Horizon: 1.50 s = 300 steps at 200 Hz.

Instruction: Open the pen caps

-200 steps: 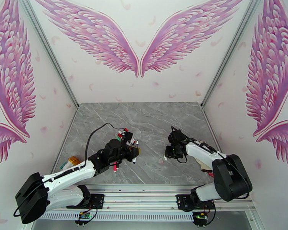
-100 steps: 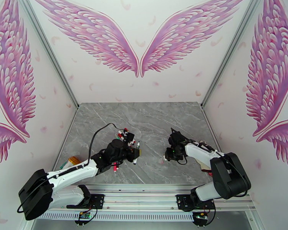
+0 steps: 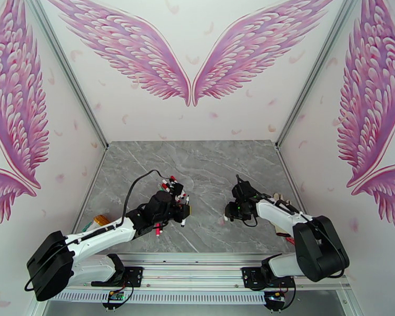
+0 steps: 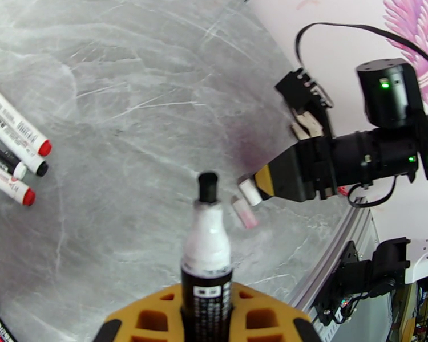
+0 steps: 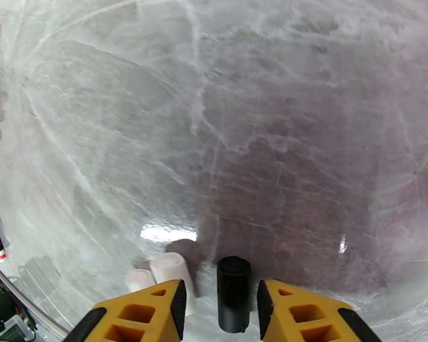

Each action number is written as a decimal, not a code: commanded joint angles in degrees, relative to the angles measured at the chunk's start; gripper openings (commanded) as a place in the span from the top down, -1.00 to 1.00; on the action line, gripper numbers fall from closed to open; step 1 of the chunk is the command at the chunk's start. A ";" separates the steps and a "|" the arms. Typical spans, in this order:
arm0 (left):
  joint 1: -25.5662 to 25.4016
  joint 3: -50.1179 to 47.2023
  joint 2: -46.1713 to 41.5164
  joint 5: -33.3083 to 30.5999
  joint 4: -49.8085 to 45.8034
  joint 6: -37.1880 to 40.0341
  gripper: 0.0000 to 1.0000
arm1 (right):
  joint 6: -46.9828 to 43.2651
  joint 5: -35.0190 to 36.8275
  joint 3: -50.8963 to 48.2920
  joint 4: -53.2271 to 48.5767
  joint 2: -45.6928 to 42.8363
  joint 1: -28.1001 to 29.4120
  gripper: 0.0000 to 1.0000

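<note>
- The right hand (image 5: 221,292) is spread a little. The black cap (image 5: 233,292) sits between its fingers with a gap on each side, so nothing pinches it.
- The cap's long way runs from 12 to 6 o'clock in the right wrist view. It looks to be resting on the worktop (image 5: 282,109).
- Just beside it, at 9 o'clock, lie a white cap (image 5: 172,275) and a pinkish cap (image 5: 137,279), close together.
- The left hand (image 4: 207,297) is pressed tight on the black pen (image 4: 207,252). The pen points to 12 o'clock and its dark tip is bare.
- So this pen is done, I think.
- Out at 9 o'clock from the left hand lie the capped pens (image 4: 14,123), with red and black caps on. They run from 10 to 4 o'clock, caps at the 4 o'clock end.
- The left arm is nearer to them, so I think it should reach there next. The right hand can then pull from the cap end.
</note>
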 commanded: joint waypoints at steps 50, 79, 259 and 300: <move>-1.80 3.22 -0.16 -10.67 -11.92 -4.89 0.69 | -0.59 -2.45 -2.47 1.66 -10.24 -0.42 -0.36; -2.23 3.22 -0.25 -12.79 -13.77 -6.10 0.69 | -0.01 -4.68 -2.79 2.61 -14.26 -0.41 -0.57; -1.85 6.74 10.35 -24.41 -27.01 -12.82 0.66 | 10.44 -15.61 -9.38 16.69 -24.95 10.67 -0.98; -1.67 8.03 13.22 -25.51 -28.47 -12.69 0.54 | 10.12 -15.52 -9.07 16.16 -24.21 11.46 -0.98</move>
